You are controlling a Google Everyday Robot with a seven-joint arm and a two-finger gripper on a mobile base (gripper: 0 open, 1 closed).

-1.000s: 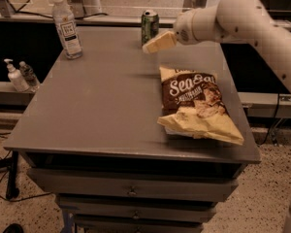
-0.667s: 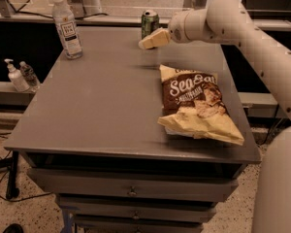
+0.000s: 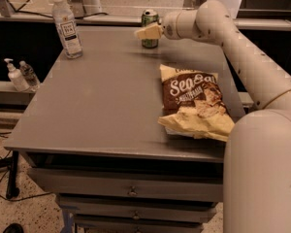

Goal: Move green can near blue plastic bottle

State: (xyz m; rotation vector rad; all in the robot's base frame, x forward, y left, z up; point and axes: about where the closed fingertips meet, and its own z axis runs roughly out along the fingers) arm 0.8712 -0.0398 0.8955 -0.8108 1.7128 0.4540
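Note:
The green can (image 3: pixel 149 18) stands upright at the far edge of the grey table (image 3: pixel 106 110), right of centre. The blue plastic bottle (image 3: pixel 66 26), clear with a white cap and a white label, stands upright at the far left corner. My gripper (image 3: pixel 146 32) reaches in from the right on the white arm (image 3: pixel 233 38) and sits right in front of the can, covering its middle. Its pale fingers point left.
A brown and cream chip bag (image 3: pixel 195 103) lies on the right half of the table. A white pump dispenser (image 3: pixel 13 75) and a small clear bottle (image 3: pixel 28 73) stand on a lower ledge left of the table. Drawers sit below the table front.
The arm has swung left, bringing my gripper from right of the can to directly in front of it. The can, bottle and chip bag have stayed put.

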